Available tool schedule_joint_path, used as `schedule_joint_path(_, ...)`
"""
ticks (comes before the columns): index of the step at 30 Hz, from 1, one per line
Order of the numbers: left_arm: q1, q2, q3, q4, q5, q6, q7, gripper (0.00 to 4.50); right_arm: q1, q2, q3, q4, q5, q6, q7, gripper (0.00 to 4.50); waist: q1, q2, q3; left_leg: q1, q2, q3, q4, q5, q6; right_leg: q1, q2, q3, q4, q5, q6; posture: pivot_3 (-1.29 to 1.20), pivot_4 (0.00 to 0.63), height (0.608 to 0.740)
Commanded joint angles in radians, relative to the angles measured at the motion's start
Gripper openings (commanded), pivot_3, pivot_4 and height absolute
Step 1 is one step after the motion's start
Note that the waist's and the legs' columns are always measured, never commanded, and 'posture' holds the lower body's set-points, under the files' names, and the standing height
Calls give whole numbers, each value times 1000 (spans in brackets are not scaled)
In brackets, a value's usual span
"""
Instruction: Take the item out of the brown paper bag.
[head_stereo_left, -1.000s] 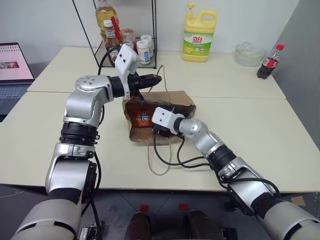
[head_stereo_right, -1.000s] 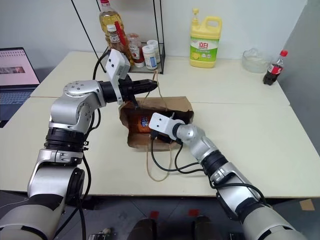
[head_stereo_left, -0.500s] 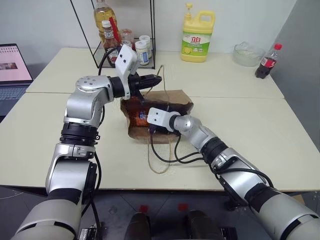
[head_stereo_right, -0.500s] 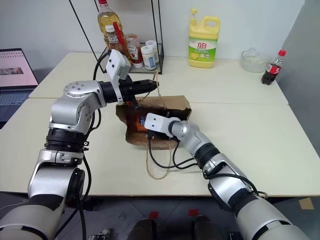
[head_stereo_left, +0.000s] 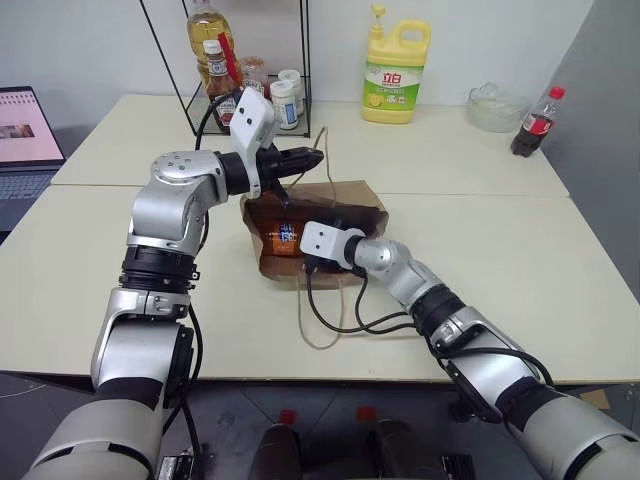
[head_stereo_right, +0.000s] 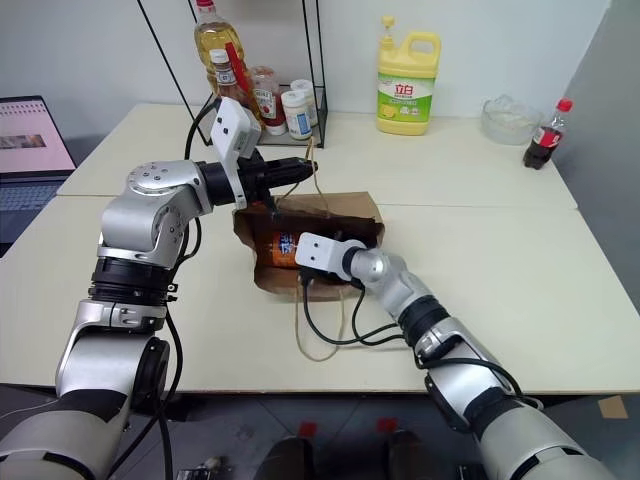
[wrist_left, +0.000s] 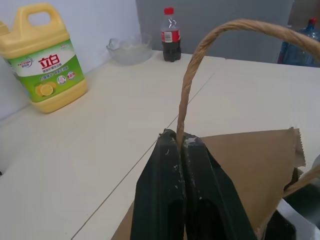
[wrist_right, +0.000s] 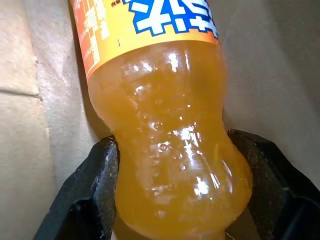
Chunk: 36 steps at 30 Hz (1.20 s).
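2 arms meet at centre frame over a cream tabletop (head_stereo_left: 80, 250). Far left edge: open laptop (head_stereo_left: 25, 140). Upper left: black wire rack (head_stereo_left: 255, 70) with sauce bottles and jars. Left gripper (head_stereo_left: 312, 157), left of centre, has its black fingers (wrist_left: 175, 190) pressed together, pinching the thin looped paper handle (wrist_left: 220, 30) of the kraft-brown paper carrier bag (head_stereo_left: 335, 205), holding the mouth up. Bag lies on its side at centre; second handle loop (head_stereo_left: 318, 330) trails on the table toward the bottom. Small orange plastic drink bottle with white and blue label (wrist_right: 165, 115) sits inside the bag. Right gripper (wrist_right: 175, 200) reaches into the mouth, 1 finger on each side of the bottle, clasping it. Upper centre: big yellow detergent jug (head_stereo_left: 397, 70). Upper right: clear glass bowl (head_stereo_left: 496, 108), dark cola bottle with red cap (head_stereo_left: 535, 122).
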Motion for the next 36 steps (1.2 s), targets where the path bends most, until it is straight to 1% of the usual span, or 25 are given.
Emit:
schedule_joint_path(1,-8,3,16,3,17,-36,24,0,24,-1,-56,-177,86,1,61,2939,0,0,0,0,0,0,0,0,0,0,0,0,0,0,0,0,150,740)
schedule_joint_path(13,-16,-7,11,40,44,-71,42,0,146,-96,-71,-548,131,158,187,2939,1,0,0,-1,0,0,0,0,0,0,0,0,0,0,0,0,150,740)
schedule_joint_path(21,-17,-18,8,62,61,-90,52,0,236,-200,-110,-808,214,232,278,2939,2,0,0,-1,0,0,0,0,0,0,0,0,-1,0,0,0,150,740)
schedule_joint_path(29,-18,-27,6,76,73,-104,57,0,310,-288,-199,-1041,317,340,307,2939,5,0,0,-1,0,0,0,0,0,0,0,0,-1,0,0,0,150,740)
schedule_joint_path(36,-13,-31,6,84,79,-113,58,0,337,-356,-338,-1184,365,465,250,2939,10,0,1,-1,0,0,0,0,0,0,0,0,-1,0,0,0,150,740)
